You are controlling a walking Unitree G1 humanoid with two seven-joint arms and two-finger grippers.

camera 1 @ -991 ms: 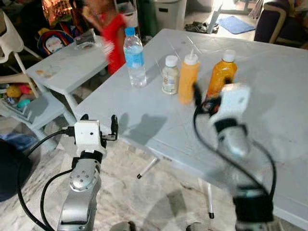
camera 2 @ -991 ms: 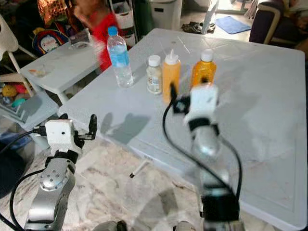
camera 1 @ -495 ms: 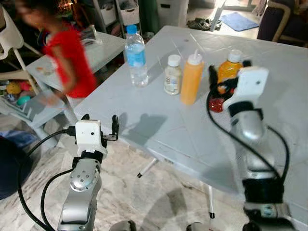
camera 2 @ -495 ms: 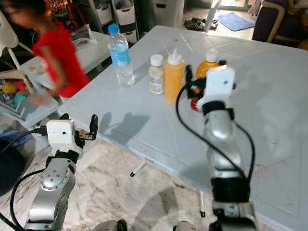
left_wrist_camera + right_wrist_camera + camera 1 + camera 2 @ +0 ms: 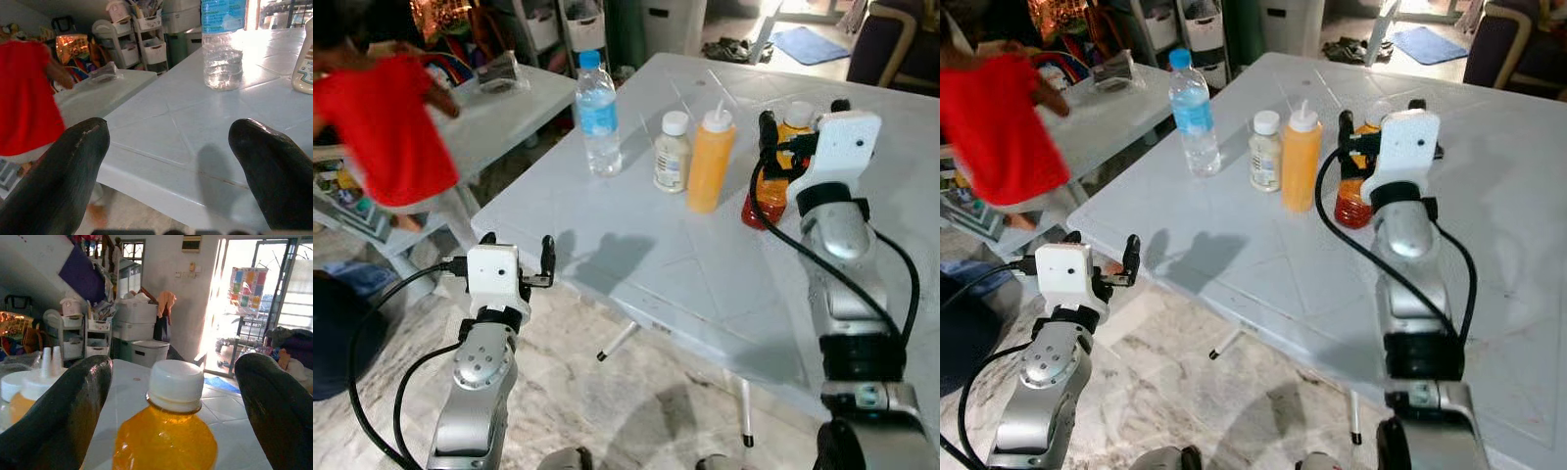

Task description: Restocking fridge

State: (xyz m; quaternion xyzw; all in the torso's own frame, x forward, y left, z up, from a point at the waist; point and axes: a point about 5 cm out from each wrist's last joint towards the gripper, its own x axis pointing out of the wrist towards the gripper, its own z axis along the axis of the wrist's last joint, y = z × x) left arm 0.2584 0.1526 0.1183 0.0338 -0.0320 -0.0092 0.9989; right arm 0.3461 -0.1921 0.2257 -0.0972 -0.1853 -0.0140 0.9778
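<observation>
Your right hand (image 5: 1376,122) is spread wide around the juice bottle (image 5: 166,431) standing mid-worktop (image 5: 636,264), not pinching it yet, so if you push forward crooked you could tip it into the yellow squeeze bottle (image 5: 710,162) just beside it.

- Head stereo pair looks forward and down from above onto the table (image 5: 636,255), both eyes sharing it.
- Left wrist camera sits low, just off the table edge, facing the water bottle (image 5: 222,46).
- Right wrist camera looks close at the orange bottle (image 5: 168,431).
</observation>
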